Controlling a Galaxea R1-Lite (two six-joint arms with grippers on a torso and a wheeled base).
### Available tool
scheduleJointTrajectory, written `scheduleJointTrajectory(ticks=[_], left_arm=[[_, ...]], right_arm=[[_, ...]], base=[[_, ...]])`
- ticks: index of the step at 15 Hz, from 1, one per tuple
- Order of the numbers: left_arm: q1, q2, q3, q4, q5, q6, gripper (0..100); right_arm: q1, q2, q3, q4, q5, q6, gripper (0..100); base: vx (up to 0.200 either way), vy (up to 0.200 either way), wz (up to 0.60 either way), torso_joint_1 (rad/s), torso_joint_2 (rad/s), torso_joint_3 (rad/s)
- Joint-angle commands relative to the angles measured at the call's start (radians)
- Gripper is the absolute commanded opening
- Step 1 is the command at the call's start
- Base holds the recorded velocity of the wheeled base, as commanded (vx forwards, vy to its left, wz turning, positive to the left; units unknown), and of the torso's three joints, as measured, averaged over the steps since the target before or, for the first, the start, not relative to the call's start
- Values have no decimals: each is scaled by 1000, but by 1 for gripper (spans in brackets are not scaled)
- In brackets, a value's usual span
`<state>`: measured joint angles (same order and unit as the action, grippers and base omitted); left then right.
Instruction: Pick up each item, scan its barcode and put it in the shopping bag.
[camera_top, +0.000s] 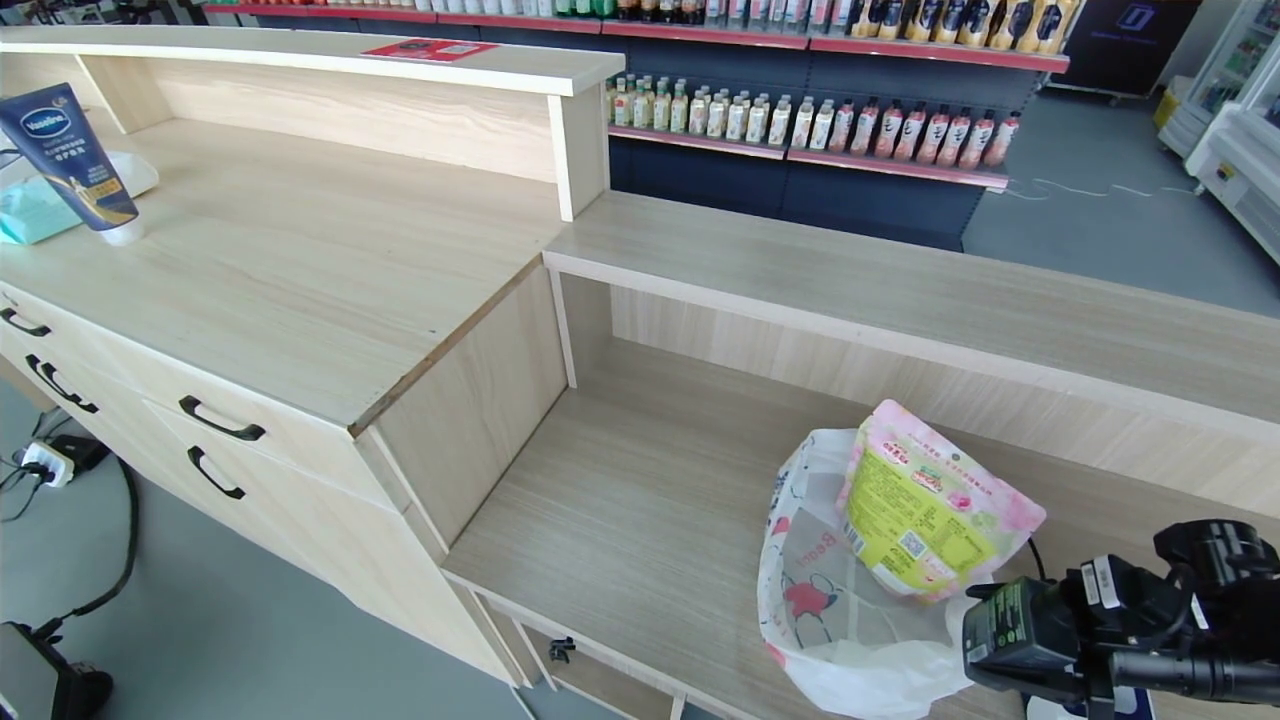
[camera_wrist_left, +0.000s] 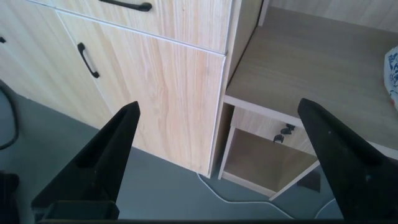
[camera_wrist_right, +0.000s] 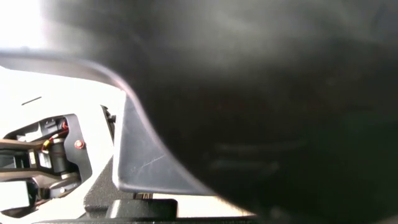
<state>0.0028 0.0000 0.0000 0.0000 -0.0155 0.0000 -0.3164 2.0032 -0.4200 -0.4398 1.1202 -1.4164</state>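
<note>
One pouch (camera_top: 925, 515) stands in the mouth of the shopping bag (camera_top: 830, 620) with its top poking out, so I judge that item done. Well away from the bag, on the higher counter (camera_top: 300, 270), a tube (camera_top: 70, 155) and a teal packet (camera_top: 30, 212) are left to scan and bag. My left gripper (camera_wrist_left: 219, 104) hangs wide apart and empty, away from the bag, before the cabinet doors (camera_wrist_left: 168, 93). My right arm (camera_top: 1120, 620) sits just beside the bag, and its tool is partly closed, most likely on an item.

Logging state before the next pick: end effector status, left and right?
Left end effector: open, empty.
Right end effector: partly closed, most likely on an item; it sits beside the shopping bag.
</note>
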Motion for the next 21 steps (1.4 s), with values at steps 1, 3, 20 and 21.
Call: scheduleJointTrajectory(ticks=[1,3,20,21], left_arm=[[0,0,0,0,0,0,100],[0,0,0,0,0,0,100],[0,0,0,0,0,0,100],[0,0,0,0,0,0,100]], right_arm=[[0,32,-16,0,1,-1,0],[5,43,-48,-5,1,8,0],[53,-462,-88,99,-119,600,0],[54,-529,-95,119,-175,633,0]], base=[[0,0,0,0,0,0],[0,0,0,0,0,0],[0,0,0,0,0,0],[0,0,0,0,0,0]])
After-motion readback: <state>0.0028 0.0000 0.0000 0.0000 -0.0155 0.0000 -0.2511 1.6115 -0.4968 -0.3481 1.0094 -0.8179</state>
